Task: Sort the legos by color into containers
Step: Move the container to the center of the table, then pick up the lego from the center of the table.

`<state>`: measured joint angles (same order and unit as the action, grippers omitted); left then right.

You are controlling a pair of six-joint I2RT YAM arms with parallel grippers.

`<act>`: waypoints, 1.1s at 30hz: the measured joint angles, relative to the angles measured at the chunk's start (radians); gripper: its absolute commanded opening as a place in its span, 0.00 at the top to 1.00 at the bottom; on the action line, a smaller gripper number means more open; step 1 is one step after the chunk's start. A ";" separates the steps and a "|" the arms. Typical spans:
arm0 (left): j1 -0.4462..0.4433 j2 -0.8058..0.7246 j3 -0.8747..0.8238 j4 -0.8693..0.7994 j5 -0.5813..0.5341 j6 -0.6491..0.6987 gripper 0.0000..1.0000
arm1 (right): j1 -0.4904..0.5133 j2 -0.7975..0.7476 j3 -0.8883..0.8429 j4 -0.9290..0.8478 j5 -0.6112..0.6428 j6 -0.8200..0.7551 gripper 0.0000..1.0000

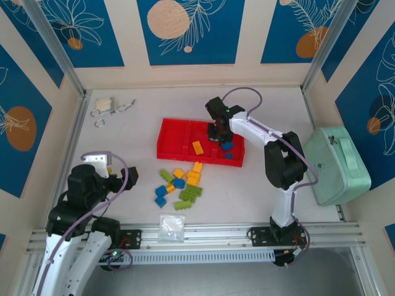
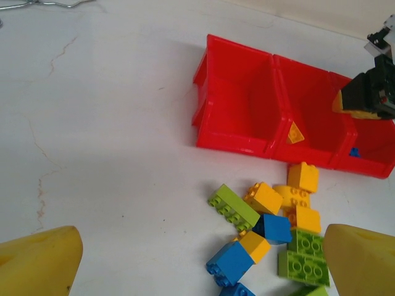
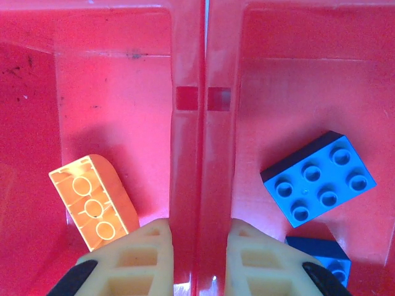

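Two robot arms stand at the near edge of a white table [image 1: 123, 145]. A long red tray [image 1: 163, 140] with three square compartments lies near the middle of the table.

The right claw [image 1: 217, 132] hangs over the tray, directly above the divider [image 3: 200, 142] between the middle and right compartments. Seen from its wrist camera, its cream fingertips [image 3: 148, 246] are clenched close together, with nothing gripped between them.

One orange brick [image 3: 92, 200] lies in the middle compartment. Two blue bricks [image 3: 318, 177] lie in the right one.

The left claw [image 1: 103, 163] hovers at the near left, well apart from the tray. Its yellow fingers [image 2: 37, 259] are spread wide, released and holding nothing.

The loose legos [image 1: 182, 185], a small pile in lime green, orange-yellow and blue, lie on the table just in front of the tray.

A mint-green case [image 1: 336, 163] with a handle sits at the right edge. A clear plastic bag [image 1: 171, 227] lies at the near edge. Some metal clips [image 1: 111, 110] lie at the far left.

Any lettering on the brick studs is too blurred to read.
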<state>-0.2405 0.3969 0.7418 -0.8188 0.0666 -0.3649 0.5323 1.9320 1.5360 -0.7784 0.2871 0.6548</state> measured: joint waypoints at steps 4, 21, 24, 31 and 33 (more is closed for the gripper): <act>0.000 0.012 0.000 0.000 0.004 0.000 0.01 | 0.025 -0.031 -0.039 0.001 -0.007 0.005 0.72; 0.000 0.012 0.000 0.000 0.011 0.000 0.01 | 0.155 -0.379 -0.213 -0.071 -0.111 0.104 0.08; 0.000 0.012 0.000 0.000 0.011 0.000 0.01 | 0.221 -0.395 -0.258 -0.072 -0.109 0.193 0.09; 0.000 -0.002 -0.001 0.003 0.022 0.000 0.01 | 0.336 -0.306 -0.317 -0.065 -0.051 0.370 0.15; 0.000 -0.011 -0.001 0.003 0.027 0.000 0.01 | 0.358 -0.255 -0.309 -0.055 -0.031 0.397 0.15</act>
<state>-0.2405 0.3855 0.7410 -0.8158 0.0933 -0.3645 0.8906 1.6772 1.2270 -0.8337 0.2562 1.0519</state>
